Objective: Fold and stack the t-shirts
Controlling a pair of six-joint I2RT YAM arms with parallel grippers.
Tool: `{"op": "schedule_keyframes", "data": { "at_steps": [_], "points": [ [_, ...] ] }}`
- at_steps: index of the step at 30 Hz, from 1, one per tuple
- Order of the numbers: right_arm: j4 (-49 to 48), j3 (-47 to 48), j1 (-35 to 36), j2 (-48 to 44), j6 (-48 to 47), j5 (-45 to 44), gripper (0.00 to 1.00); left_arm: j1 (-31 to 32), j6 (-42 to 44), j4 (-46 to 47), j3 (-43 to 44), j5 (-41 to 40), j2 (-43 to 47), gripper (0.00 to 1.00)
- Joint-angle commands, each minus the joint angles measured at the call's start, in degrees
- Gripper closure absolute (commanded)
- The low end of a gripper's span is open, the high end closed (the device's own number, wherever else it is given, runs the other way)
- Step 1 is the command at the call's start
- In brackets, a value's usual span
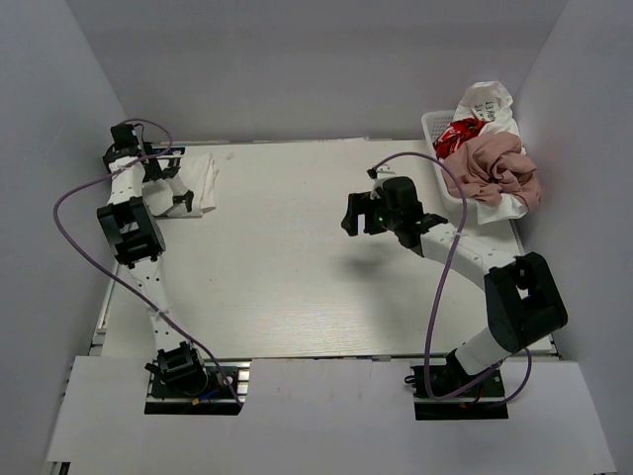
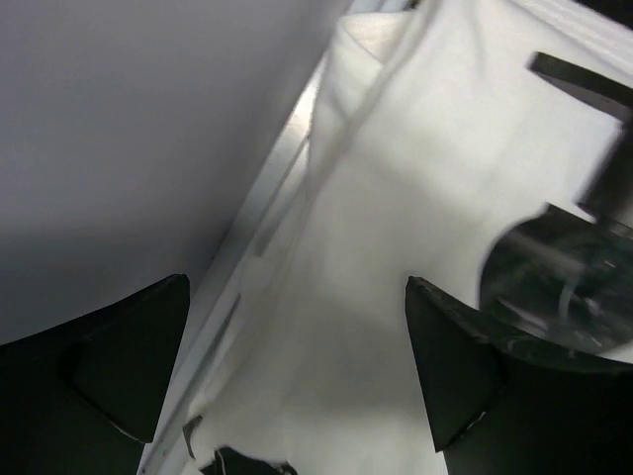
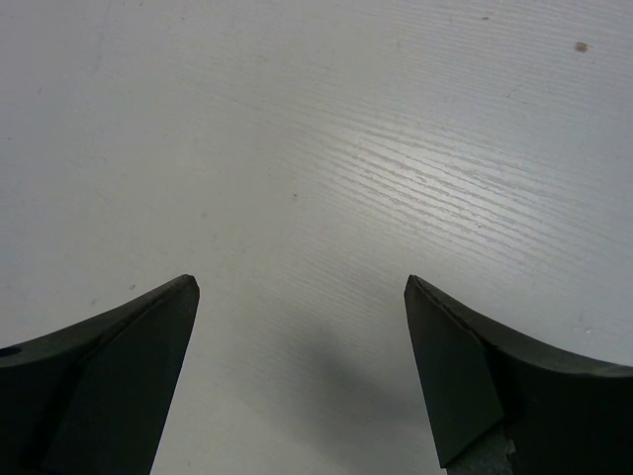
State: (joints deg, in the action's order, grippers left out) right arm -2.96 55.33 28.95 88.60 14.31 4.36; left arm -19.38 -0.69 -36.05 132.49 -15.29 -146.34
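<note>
With both arms' jaws released, you had one folded tee (image 1: 206, 173) at the bench's (image 1: 297, 297) far-left corner and soft, light tees (image 1: 499, 168) heaped in the basket (image 1: 432, 124), probably best pinched at a hem.

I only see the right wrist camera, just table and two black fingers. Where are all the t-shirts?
Observer: Most are piled in a white basket at the table's far right corner, a pink t-shirt among them.
Operator: Is one folded yet?
Observer: A white t-shirt lies at the far left edge and looks folded.
Operator: What's the other arm doing?
Observer: The left fingers are spread open over that white t-shirt, holding nothing.
</note>
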Motion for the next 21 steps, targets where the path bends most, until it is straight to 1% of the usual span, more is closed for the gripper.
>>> {"op": "schedule_keyframes", "data": {
  "at_steps": [1, 4, 5, 6, 7, 8, 9, 10, 11, 12, 13, 14, 15, 16, 17, 18, 19, 21],
  "points": [
    [-0.1, 2.0, 0.0, -3.7, -1.1, 0.8, 0.10, 0.5, -3.2, -1.6, 1.5, 5.3, 10.8, 0.00],
    [1.0, 1.7, -0.1, -6.5, -0.7, 0.7, 0.10, 1.7, -5.5, -4.2, -0.3, 9.3, 16.7, 0.00],
    [0.6, 0.5, 0.0, -8.0, -0.5, 0.6, 0.10, 2.4, -6.5, -5.3, -1.0, 10.4, 21.5, 0.00],
    [-0.6, -1.1, 0.0, -10.6, 0.6, -0.5, 0.10, 3.0, -10.6, -6.4, -4.8, 15.2, 27.7, 0.00],
    [-0.9, -1.9, 0.0, -11.5, 1.8, -1.0, 0.10, 3.0, -12.6, -5.6, -8.7, 18.9, 27.8, 0.00],
    [-1.1, -3.6, -0.1, -12.4, 2.6, -2.1, 0.10, 3.8, -14.2, -3.6, -13.7, 22.4, 35.8, 0.00],
    [-1.2, -4.5, 0.0, -13.4, 2.7, -2.7, 0.10, 4.8, -16.7, 2.3, -25.2, 28.2, 40.1, 0.00],
    [-1.1, -7.4, 0.0, -16.3, 4.4, -4.1, 0.10, 6.0, -18.1, 6.1, -31.8, 30.0, 44.7, 0.00],
    [-1.2, -8.4, 0.1, -17.1, 5.0, -4.1, 0.10, 7.4, -19.7, 10.0, -38.2, 31.4, 49.2, 0.00],
    [-1.1, -9.4, 0.0, -18.2, 5.6, -6.5, 0.10, 10.9, -22.5, 13.2, -49.8, 32.5, 57.8, 0.00],
    [-0.4, -10.3, 0.0, -20.8, 6.1, -7.4, 0.10, 12.9, -23.9, 18.0, -55.2, 32.5, 61.8, 0.00],
    [0.0, -12.2, -0.1, -21.6, 7.0, -10.8, 0.10, 14.6, -25.2, 19.9, -60.2, 32.5, 65.8, 0.00],
    [1.8, -12.6, -0.1, -22.2, 7.9, -12.2, 0.10, 17.8, -25.8, 21.4, -69.3, 32.5, 69.6, 0.00],
    [2.9, -13.6, -0.2, -24.1, 8.1, -15.3, 0.10, 19.2, -27.2, 22.9, -73.5, 32.5, 76.7, 0.00],
    [4.4, -14.0, -0.1, -24.7, 8.0, -15.8, 0.10, 21.0, -27.9, 23.4, -81.2, 32.5, 80.3, 0.00],
    [5.1, -15.0, 0.0, -26.1, 8.2, -16.7, 0.10, 21.7, -27.9, 24.1, -84.7, 32.5, 83.6, 0.00],
    [5.1, -15.9, -0.1, -26.5, 7.8, -16.2, 0.10, 21.7, -29.3, 24.7, -90.6, 29.6, 89.7, 0.00],
    [3.8, -16.6, -0.1, -27.2, 8.1, -15.0, 0.10, 22.2, -29.3, 26.3, -95.0, 26.3, 94.5, 0.00]
  ]
}}
